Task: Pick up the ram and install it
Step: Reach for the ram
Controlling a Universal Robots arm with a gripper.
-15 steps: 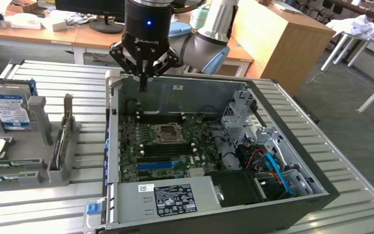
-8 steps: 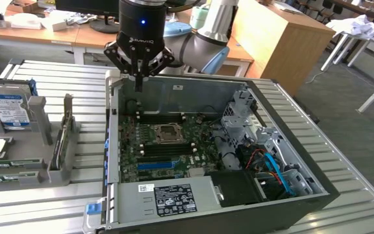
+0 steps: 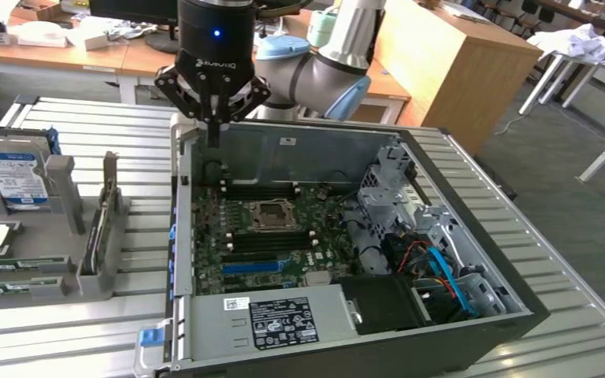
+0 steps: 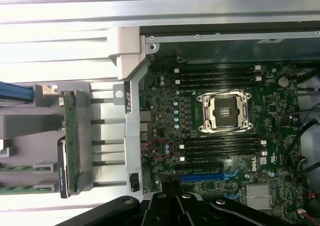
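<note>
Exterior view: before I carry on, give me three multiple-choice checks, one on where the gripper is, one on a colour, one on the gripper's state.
1. Where is the gripper?
A) over the hard drive
B) above the far corner of the open computer case, at the exterior view's left
C) over the power supply

2. What colour is the one coloured slot strip on the motherboard?
A) red
B) yellow
C) blue

3. How do the gripper's fingers stand?
A) shut
B) spread wide
C) clamped on the hard drive

Answers:
1 B, it hangs just over that corner's wall.
2 C, the strip is bright blue against the green board.
3 A, the fingertips meet in a point.
</note>
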